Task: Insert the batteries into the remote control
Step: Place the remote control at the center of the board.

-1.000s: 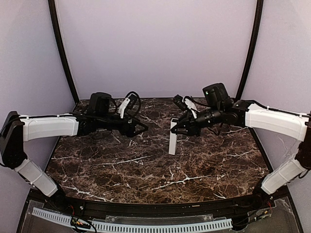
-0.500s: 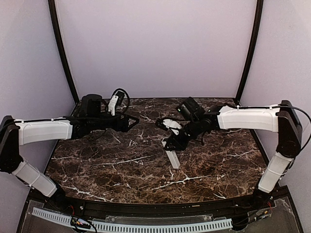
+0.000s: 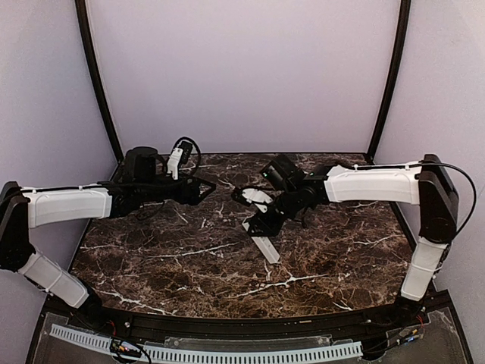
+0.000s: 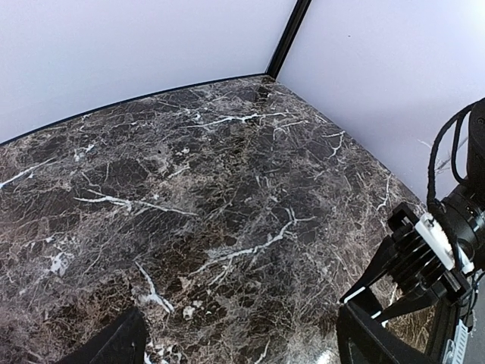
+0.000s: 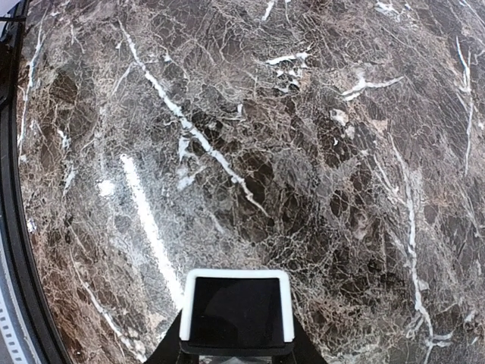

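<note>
My right gripper (image 3: 260, 225) is shut on the remote control (image 3: 267, 249), a slim white bar that slants down and toward the front from the fingers. In the right wrist view its dark, white-rimmed end (image 5: 236, 312) faces the marble below, with my right gripper (image 5: 236, 353) closed on both of its sides. My left gripper (image 3: 209, 186) hovers over the table's back left part, apart from the remote. In the left wrist view this left gripper (image 4: 242, 350) stands open with only bare marble between its fingers. The batteries are out of view.
The dark marble table (image 3: 174, 258) has a black raised rim along its front (image 3: 250, 326). Lilac walls close in the back and sides, with black corner poles (image 3: 97, 83). The right arm's black wrist (image 4: 436, 250) shows at the right of the left wrist view.
The right arm has swung left and lower with the remote, which went from nearly upright to slanting toward the front. The left arm drew back to the left.
</note>
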Tool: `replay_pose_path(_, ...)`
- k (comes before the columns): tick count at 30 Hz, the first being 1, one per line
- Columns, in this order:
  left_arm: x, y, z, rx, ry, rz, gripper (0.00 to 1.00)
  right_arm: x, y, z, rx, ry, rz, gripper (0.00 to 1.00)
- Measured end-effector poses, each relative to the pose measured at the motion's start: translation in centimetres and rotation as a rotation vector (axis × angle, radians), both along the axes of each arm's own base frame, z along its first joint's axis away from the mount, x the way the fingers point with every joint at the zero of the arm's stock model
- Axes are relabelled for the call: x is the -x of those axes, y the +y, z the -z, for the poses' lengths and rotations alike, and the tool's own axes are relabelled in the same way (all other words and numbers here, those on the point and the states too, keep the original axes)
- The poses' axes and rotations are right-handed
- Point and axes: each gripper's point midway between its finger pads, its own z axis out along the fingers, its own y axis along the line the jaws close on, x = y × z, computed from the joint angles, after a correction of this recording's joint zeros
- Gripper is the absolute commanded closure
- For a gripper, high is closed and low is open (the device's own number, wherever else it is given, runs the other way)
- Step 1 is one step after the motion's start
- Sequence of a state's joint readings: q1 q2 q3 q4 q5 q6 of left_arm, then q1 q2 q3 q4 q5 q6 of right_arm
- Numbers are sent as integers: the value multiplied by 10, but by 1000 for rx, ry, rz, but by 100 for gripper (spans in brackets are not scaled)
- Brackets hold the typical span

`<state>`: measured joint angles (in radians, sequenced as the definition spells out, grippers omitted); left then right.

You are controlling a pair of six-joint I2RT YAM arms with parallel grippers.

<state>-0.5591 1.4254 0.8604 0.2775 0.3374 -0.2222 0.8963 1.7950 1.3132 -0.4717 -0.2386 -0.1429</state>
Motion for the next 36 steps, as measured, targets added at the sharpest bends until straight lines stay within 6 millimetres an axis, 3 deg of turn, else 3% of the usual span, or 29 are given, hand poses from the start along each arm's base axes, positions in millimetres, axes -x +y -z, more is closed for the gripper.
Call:
replay_pose_path(8,-8,11,3,-32,-5,-72,9,-8,16,12,61,43,7,100)
replay_pose_path(17,-26,58,7,-134,3,-303,9,-16,29,29,157,90,25,100)
replay_pose_path(24,-28,75,15,-190,20,-378,8,-26,33,43,241,108,52,100)
replay_pose_path(28,-27,80,18,-210,28,-399,8,-31,30,51,296,109,64,100)
replay_pose_path(36,-27,83,10,-203,10,-414,8,-17,-6,86,504,181,71,99)
